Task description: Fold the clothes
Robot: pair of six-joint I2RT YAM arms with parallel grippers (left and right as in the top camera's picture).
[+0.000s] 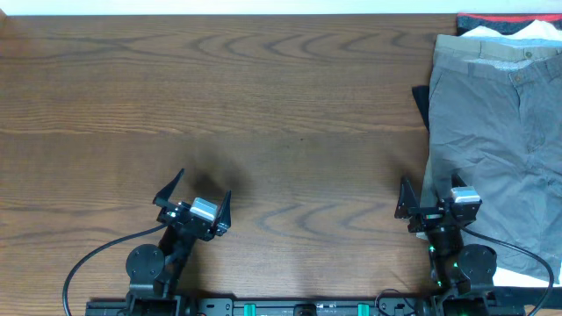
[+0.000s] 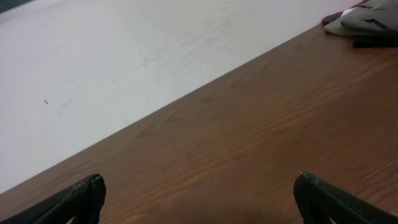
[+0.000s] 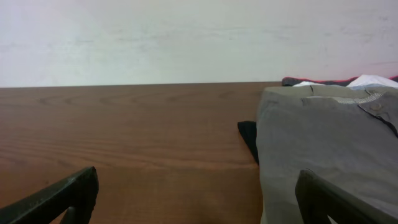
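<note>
Overhead, the clothes sit stacked toward 2 o'clock on the wooden surface (image 1: 263,88). A wrinkled grey pair of shorts (image 1: 492,132) lies on top with its waistband at the far side. Under it, at the 12 o'clock end of the pile, the waistband of the khaki trousers (image 1: 492,46) shows, then a white garment (image 1: 514,31) and a red-black garment (image 1: 500,18). A strip of dark cloth (image 1: 421,101) pokes out at the pile's 9 o'clock edge. The pile seems parked at one side so that the broad middle is left for spreading and folding.

No fold looks begun. The left arm (image 1: 189,215) waits near 7 o'clock over bare wood, well apart from any cloth; the left jaws stand wide apart and hold nothing. The right arm (image 1: 443,219) sits near 5 o'clock at the shorts' near corner. The right jaws are also spread and empty — one finger over wood, the other in front of grey fabric, probably lined up to take that edge first.
</note>
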